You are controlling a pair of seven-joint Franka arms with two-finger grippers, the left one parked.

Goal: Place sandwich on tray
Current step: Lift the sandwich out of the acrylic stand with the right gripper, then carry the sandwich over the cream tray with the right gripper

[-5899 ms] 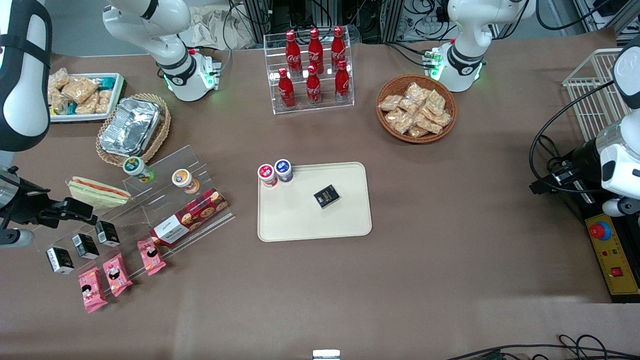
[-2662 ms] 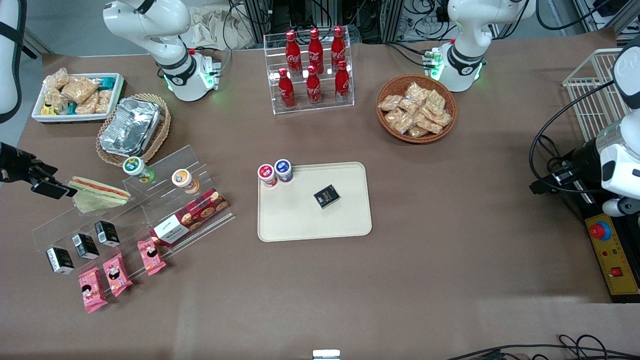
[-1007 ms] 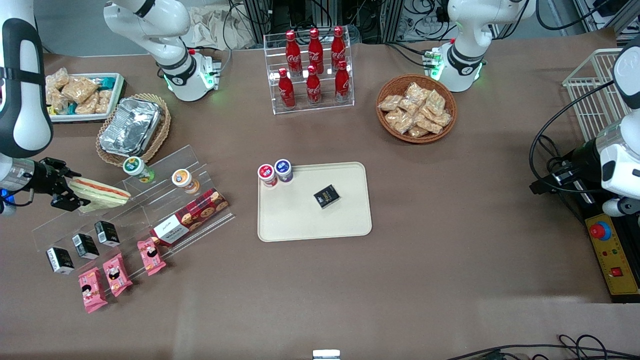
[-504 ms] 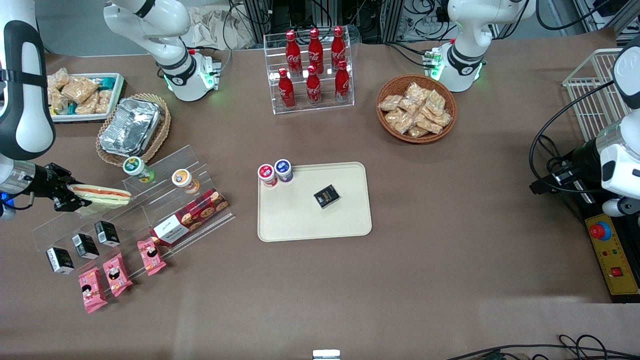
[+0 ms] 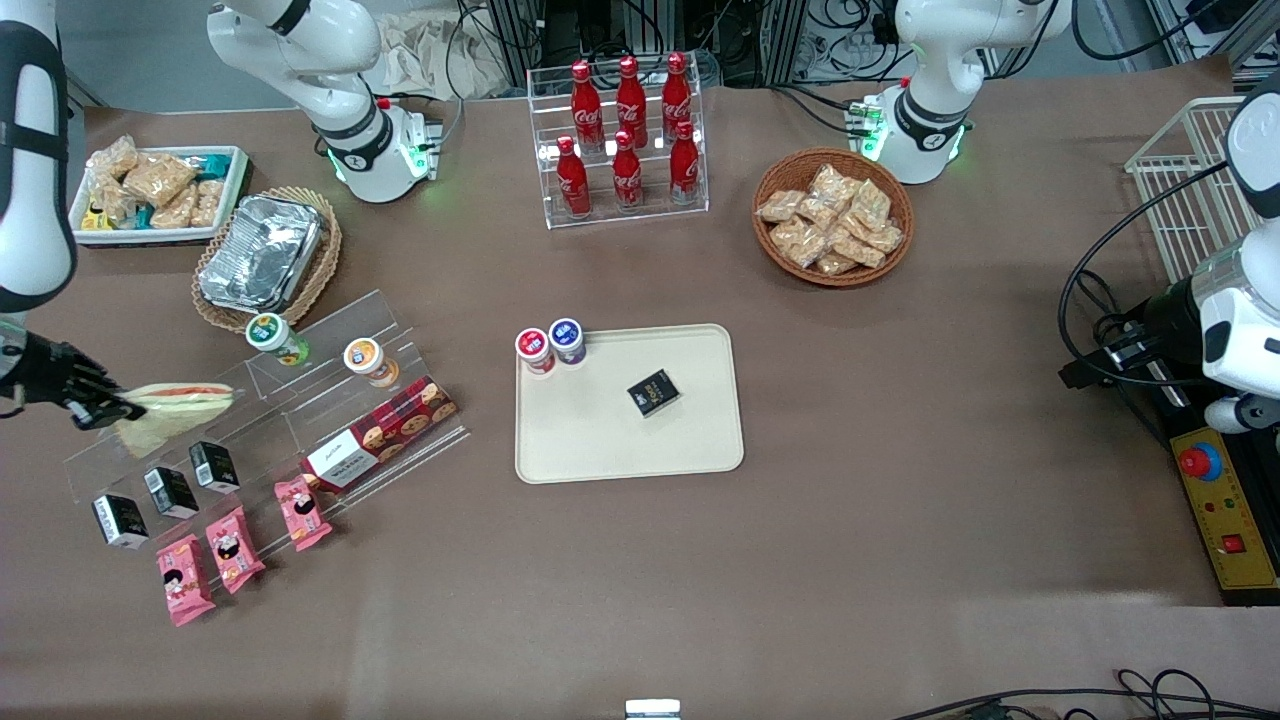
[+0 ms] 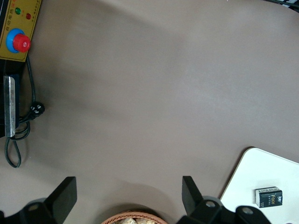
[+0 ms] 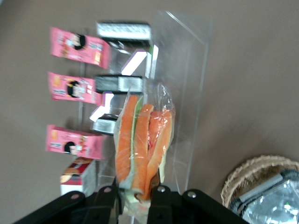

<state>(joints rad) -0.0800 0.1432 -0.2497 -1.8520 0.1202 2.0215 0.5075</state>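
Where stepped display ends, sandwich (image 7: pixel 143 150) in pincer (image 7: pixel 134 192).

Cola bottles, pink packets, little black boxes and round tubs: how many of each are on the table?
Red cola bottles: 6
Pink packets: 3
Little black boxes: 4
Round tubs: 4
Total: 17
The hand, at the working arm's end of the table, is shut on the sandwich.

I see even, bright overhead light on my front feed, with soft shadows; the right wrist feed is motion-blurred, and the things behind the sandwich (image 7: pixel 142 149) smear.
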